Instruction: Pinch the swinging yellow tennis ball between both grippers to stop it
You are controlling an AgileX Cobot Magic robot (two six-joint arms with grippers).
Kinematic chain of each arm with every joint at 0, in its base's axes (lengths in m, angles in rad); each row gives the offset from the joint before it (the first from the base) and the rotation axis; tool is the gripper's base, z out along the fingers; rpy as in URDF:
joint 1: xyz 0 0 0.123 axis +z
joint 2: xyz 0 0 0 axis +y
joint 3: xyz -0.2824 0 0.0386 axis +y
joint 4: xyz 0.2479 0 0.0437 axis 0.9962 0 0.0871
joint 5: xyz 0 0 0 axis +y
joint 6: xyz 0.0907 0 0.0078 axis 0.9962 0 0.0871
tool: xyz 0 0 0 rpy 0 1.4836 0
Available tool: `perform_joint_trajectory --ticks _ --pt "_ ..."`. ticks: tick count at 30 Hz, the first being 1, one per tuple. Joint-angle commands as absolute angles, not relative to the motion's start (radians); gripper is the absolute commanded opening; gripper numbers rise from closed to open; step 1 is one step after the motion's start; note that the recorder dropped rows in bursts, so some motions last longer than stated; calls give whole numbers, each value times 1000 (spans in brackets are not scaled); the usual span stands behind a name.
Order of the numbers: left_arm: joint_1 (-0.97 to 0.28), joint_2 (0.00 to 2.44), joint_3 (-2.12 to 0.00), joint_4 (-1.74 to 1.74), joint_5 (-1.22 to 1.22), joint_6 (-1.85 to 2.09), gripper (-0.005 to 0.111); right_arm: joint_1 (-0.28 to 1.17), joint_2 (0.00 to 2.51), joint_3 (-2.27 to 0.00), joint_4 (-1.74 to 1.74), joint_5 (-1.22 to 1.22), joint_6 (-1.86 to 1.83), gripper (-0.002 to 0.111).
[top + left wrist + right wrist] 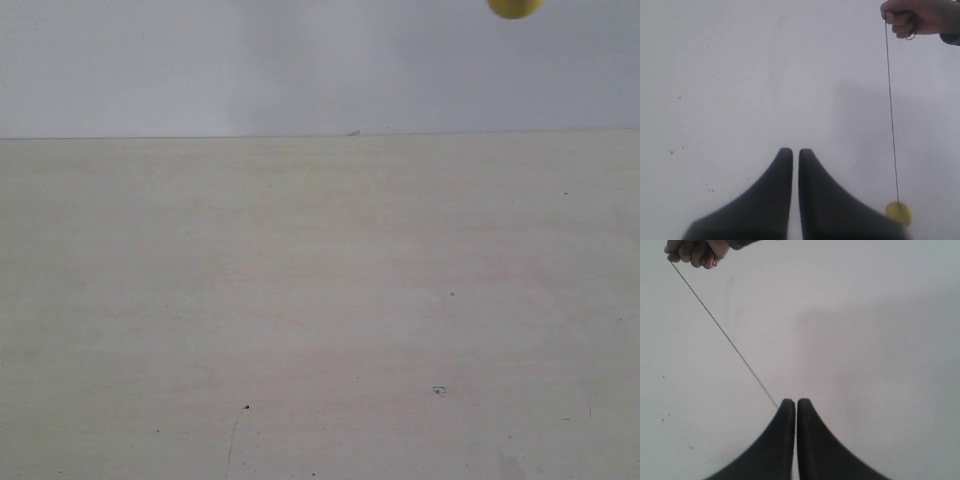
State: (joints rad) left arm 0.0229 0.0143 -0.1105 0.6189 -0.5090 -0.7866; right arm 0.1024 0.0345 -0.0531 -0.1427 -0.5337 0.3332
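My left gripper (795, 151) has its black, tapering jaws drawn together to a thin slit, with nothing between them. The right gripper (796, 401) has its jaws pressed even closer, tips all but touching, also holding nothing.

In the left wrist view, the small bright yellow tennis ball (899, 213) hangs just beside the outer flank of one jaw, blurred, and I cannot tell whether it touches. A thin dark string (891, 115) runs taut from it to a person's bare hand (915, 17), which pinches the string's far end.

In the right wrist view the string slants from that hand to the jaw tips and passes behind them. The jaws stand in the way, so the ball is hidden there.

In the exterior view the ball sits at about 1 o'clock, cut off by the frame edge, against a pale grey wall (250, 60) above the cream wood-grain tabletop (300, 300).
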Motion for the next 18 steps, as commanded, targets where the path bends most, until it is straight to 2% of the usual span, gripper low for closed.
perform_joint_trajectory --ticks 1,6,10,18 --pt "25 95 -197 655 -504 -823 5 102 146 -144 -174 -551 334 0" --pt "25 238 -278 666 -497 -816 5 102 354 -275 -232 -516 355 0" --pt "25 403 -333 731 -497 -816 5 102 560 -377 -423 -504 479 0" --pt "25 708 -337 816 -538 -830 5 102 842 -400 -575 -507 524 0"
